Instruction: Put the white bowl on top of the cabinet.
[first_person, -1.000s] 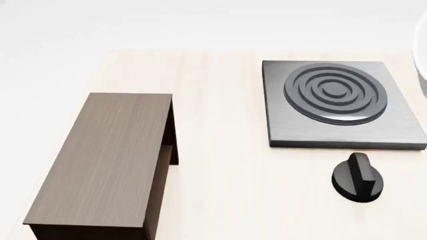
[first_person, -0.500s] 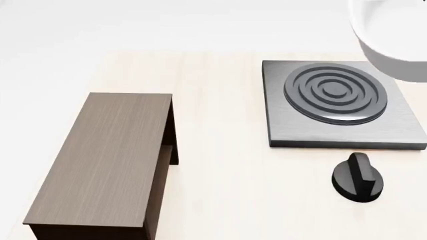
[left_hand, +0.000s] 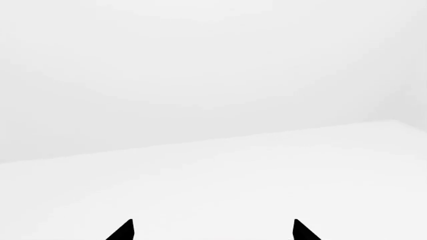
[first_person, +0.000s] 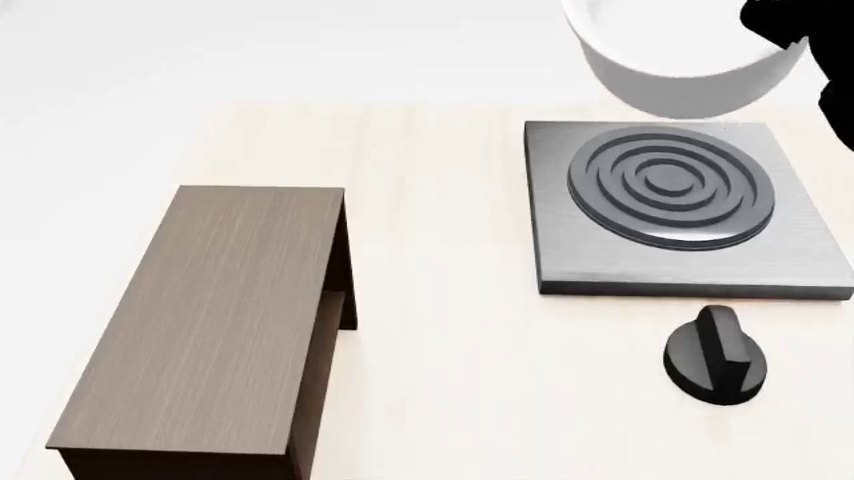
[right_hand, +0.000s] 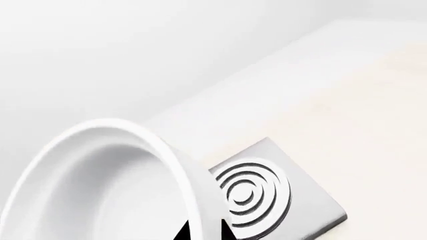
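The white bowl (first_person: 681, 70) hangs in the air above the far edge of the grey stove plate (first_person: 674, 205), at the head view's top right. My right gripper (first_person: 787, 35) shows as a dark shape at the bowl's right rim. In the right wrist view its fingertips (right_hand: 203, 231) pinch the bowl's wall (right_hand: 100, 180), one inside and one outside. The brown cabinet (first_person: 214, 320) stands at the left, its flat top bare. My left gripper (left_hand: 212, 231) is open and empty, facing blank white space.
A black knob (first_person: 717, 355) sits on the pale table (first_person: 454, 330) in front of the stove plate, which also shows in the right wrist view (right_hand: 267, 192). The table's far edge runs just behind the stove plate.
The bowl, held by my right gripper, has come in from the right edge of the head view and moved left over the stove plate's far side. The left arm has not moved.
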